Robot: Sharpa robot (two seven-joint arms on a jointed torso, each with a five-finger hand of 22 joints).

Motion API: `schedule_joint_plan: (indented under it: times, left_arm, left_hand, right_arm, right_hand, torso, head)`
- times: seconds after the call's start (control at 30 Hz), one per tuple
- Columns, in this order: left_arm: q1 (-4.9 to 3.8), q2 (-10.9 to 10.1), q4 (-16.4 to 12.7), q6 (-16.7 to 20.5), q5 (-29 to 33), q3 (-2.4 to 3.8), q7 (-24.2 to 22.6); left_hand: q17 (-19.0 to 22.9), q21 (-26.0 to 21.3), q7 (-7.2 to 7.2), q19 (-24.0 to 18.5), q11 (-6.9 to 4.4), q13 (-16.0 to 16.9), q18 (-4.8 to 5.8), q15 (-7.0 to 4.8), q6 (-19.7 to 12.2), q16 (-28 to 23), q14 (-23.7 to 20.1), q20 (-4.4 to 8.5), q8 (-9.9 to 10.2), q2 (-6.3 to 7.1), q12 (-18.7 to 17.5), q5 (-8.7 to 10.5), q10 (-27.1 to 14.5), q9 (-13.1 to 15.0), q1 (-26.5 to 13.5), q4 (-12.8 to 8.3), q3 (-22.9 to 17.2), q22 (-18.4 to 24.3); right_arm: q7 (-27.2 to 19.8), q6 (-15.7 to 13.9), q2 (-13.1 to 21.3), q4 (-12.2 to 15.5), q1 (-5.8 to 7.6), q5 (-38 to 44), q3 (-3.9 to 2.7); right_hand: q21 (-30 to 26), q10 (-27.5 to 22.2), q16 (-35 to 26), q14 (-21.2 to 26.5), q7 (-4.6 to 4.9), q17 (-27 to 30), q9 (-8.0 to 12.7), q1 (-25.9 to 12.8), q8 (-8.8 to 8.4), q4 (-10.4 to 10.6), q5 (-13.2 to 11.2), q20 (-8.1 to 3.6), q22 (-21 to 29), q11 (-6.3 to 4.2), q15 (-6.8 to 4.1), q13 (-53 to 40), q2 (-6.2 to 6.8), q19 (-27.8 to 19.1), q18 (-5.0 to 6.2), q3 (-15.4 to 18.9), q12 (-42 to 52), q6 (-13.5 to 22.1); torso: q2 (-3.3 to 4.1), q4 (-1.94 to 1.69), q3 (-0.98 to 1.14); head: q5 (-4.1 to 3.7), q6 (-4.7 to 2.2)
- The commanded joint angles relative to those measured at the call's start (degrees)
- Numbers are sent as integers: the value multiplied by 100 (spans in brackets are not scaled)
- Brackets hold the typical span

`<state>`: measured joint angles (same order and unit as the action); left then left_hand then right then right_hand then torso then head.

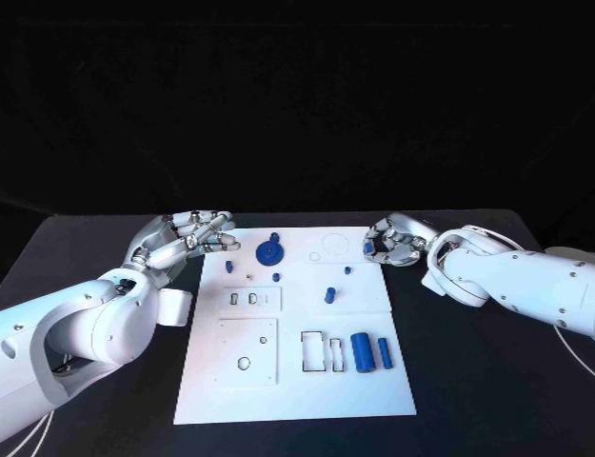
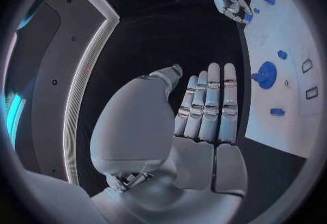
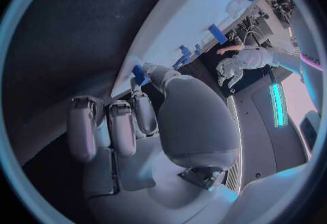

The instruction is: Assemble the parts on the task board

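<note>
Beside the task board (image 1: 297,400), at its far left edge, the left hand (image 1: 188,243) hovers with fingers straight and close together in its wrist view, palm bare, holding nothing. Just inboard of it on the board sit a small blue piece (image 1: 230,266) and the blue disc-shaped part (image 1: 268,251). Farther along, small blue pegs (image 1: 331,293) stand mid-board, and two blue cylinders (image 1: 368,353) lie at the board's near right. At the board's far right edge the right hand (image 1: 396,240) is curled, a blue part (image 3: 139,74) pinched at its fingertips (image 3: 144,67).

Judging from this, the step in hand is carrying that part to its seat. To do it well, the right hand should keep the part upright, line it squarely over its hole, and lower slowly, while the left hand stays off the board's edge so nothing is nudged.
</note>
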<state>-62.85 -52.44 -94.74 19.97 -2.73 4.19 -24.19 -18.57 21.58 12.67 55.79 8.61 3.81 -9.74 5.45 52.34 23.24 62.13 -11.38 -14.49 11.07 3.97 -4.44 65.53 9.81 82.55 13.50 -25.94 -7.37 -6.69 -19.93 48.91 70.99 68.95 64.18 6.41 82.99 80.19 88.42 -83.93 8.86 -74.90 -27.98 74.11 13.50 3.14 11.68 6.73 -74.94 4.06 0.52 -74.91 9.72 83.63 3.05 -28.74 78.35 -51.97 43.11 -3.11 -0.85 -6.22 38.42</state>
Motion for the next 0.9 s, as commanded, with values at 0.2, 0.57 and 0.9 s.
schedule_joint_plan:
  times: [0.2, 0.57, 0.9]
  left_arm:
    - [-4, 4, -6, -102, 14, 5, -17]
    - [-4, 2, 5, -107, 14, 5, -12]
    - [-4, 31, 42, -129, 15, 4, 9]
  left_hand:
    - [-5, 17, -4, -11, 18, 9, -70, -1, -27, 28, -40, -20, 26, -5, -25, 21, -31, -5, -30, 0, -26, 8]
    - [-5, 17, -4, -11, 18, 9, -70, -1, -27, 28, -40, -20, 26, -5, -25, 21, -31, -5, -30, 0, -26, 8]
    - [-12, 19, -4, -11, 18, 10, -71, 0, -27, 29, -43, -20, 27, -7, -24, 25, -32, -4, -31, -8, -32, 9]
  right_arm:
    - [-129, -283, 5, 20, -4, -26, 0]
    - [-22, -700, 77, 396, 4, -119, -4]
    - [767, -779, -15, 1136, 139, 378, -10]
  right_hand:
    - [69, 108, 36, -514, -177, -1101, -149, -18, 262, -64, -505, -143, -824, -155, -168, -266, -259, 60, -90, -189, 95, -336]
    - [56, 134, 32, -512, -212, -1090, -184, -53, 314, -63, -538, -172, -816, -184, -195, -287, -315, 52, -87, -223, 110, -378]
    - [106, 142, 48, -525, -236, -1147, -244, -3, 374, -147, -310, -211, -880, -213, -228, -286, -415, 103, -106, -338, 96, -365]
  torso:
    - [-2, 4, 4]
    - [-12, 11, -7]
    - [-53, 15, -30]
  head:
    - [12, 6]
    - [21, -9]
    - [76, -48]
